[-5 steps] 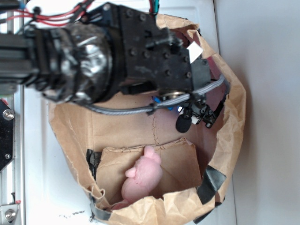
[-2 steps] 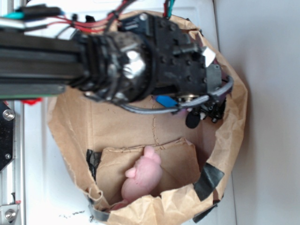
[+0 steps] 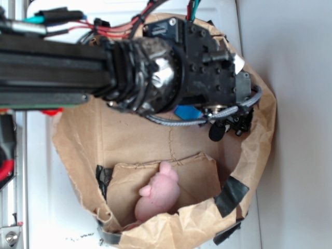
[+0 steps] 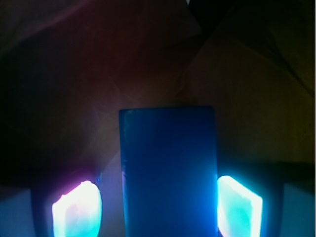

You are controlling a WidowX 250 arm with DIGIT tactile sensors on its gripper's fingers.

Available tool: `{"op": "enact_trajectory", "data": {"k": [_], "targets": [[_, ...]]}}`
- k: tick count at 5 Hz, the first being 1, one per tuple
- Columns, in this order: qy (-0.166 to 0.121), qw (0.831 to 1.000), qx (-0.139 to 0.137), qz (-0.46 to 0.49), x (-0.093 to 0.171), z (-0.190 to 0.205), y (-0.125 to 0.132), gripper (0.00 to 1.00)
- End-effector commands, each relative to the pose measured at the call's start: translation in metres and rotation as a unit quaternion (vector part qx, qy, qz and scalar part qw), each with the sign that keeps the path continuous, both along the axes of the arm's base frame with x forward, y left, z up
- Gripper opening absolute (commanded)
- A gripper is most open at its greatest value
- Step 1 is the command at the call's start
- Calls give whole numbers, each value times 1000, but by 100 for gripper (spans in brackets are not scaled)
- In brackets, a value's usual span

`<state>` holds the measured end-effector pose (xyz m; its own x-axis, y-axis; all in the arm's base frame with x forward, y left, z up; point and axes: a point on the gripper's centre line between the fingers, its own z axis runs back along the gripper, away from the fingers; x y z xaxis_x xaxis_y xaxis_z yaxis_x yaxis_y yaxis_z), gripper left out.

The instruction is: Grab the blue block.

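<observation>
**Blue block between my claw's fingers, inside the paper bag**

Bag [image 3: 104, 140]: brown paper, creased, torn along its rim, patched with black tape. Its floor is flat and folded.

Blue block [image 4: 168, 173]: flat, rectangular, smooth-faced, solid bright blue. In the wrist view its long axis runs straight away from the camera, near end cut off by the bottom of the frame, far end squared off. In the exterior view only a small blue patch [image 3: 188, 111] shows beneath my wrist, near the middle of the bag.

My claw [image 4: 157, 207]: fingers [image 4: 76, 210] glow pale either side of the block, the right one touching its edge, the left one just beside it. Whether they have clamped it, I cannot tell.

Pink plush toy [image 3: 158, 197]: soft, rounded, lying by the bag's bottom edge, well apart from my claw.
</observation>
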<state>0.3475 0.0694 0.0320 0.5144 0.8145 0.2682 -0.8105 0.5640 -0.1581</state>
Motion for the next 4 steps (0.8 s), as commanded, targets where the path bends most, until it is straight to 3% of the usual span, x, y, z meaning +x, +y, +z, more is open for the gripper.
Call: {"op": "enact_trajectory", "data": {"k": [1,4], "targets": [[-44,999,8,1,12,12,11,0],[-65,995,-14,-76,-26,58,-6,0]]}}
